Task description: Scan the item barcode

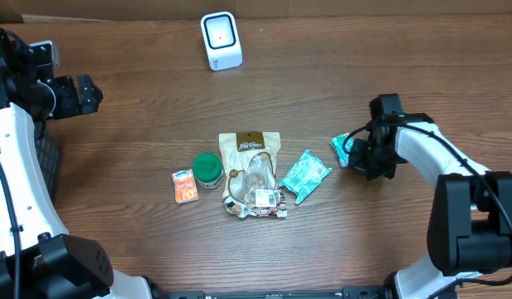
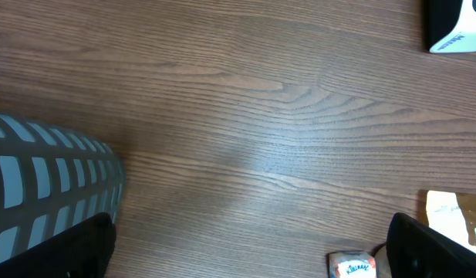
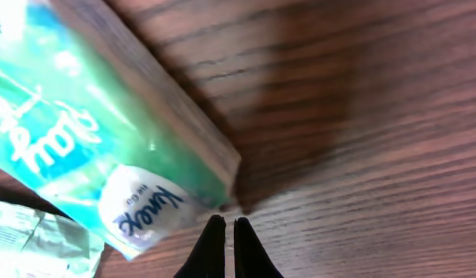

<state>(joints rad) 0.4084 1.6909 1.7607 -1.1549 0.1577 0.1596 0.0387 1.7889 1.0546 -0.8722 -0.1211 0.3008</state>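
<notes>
Your right arm is bending in from the right edge of the overhead frame. The right gripper (image 3: 224, 228) is pinching fully together on nothing, with its tips just below the corner of the teal Kleenex pack (image 3: 91, 147) lying on the table (image 1: 363, 66). Your left gripper (image 1: 80, 93) is hanging wide apart and empty at upper left. The white scanner (image 1: 221, 40) is standing at top centre, well apart. A teal wrapper (image 1: 305, 175) and a brown pouch (image 1: 251, 151) are lying left of the pack.

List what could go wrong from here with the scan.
The right gripper is shut at a corner of the teal tissue pack; at best it pinches wrapper film, so the pack may slip or stay behind.
The scanner stands far across the table, a long carry for so thin a hold.
No barcode shows on the pack's visible face, so it may reach the scanner wrongly turned.
</notes>
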